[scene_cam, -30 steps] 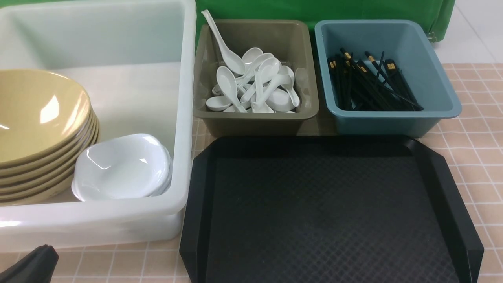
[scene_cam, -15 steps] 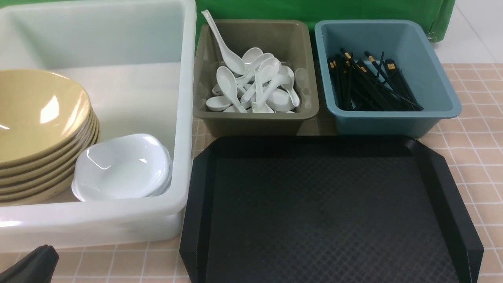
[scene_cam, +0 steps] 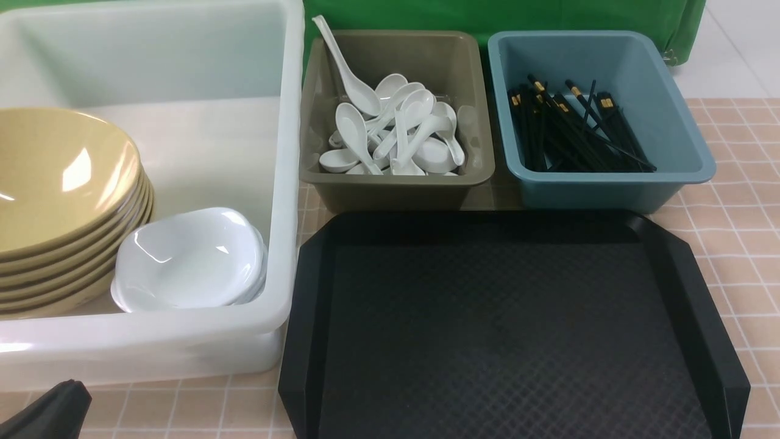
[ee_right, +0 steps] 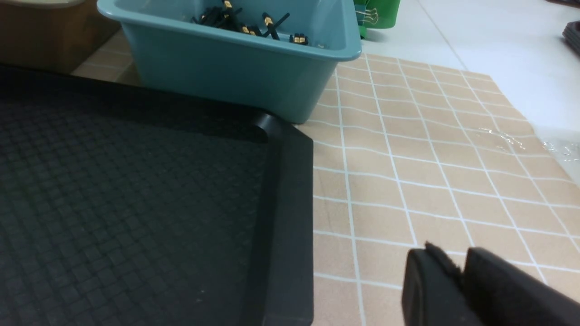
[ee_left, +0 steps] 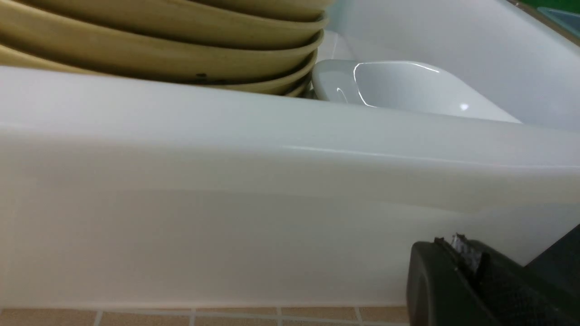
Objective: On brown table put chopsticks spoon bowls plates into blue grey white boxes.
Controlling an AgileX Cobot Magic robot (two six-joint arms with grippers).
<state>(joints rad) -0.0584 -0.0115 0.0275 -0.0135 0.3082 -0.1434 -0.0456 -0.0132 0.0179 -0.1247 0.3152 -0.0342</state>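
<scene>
Already the yellow bowls [scene_cam: 61, 201] sit stacked in the big white tub [scene_cam: 286, 183] with the small white plates [scene_cam: 189, 259] just beside them, the white soup spoons [scene_cam: 396, 131] fill the olive-grey box [scene_cam: 396, 186], and the black chopsticks [scene_cam: 573, 131] lie in the dusty-blue box [scene_cam: 609, 186]. The black tray [scene_cam: 506, 329] sits on the brown table [scene_cam: 743, 183] before both small boxes. The left gripper [ee_left: 471, 271] rests clenched and empty near the tub's wall, while the right gripper [ee_right: 457, 271] hovers over the table beside the tray with fingers nearly together, holding nothing.
</scene>
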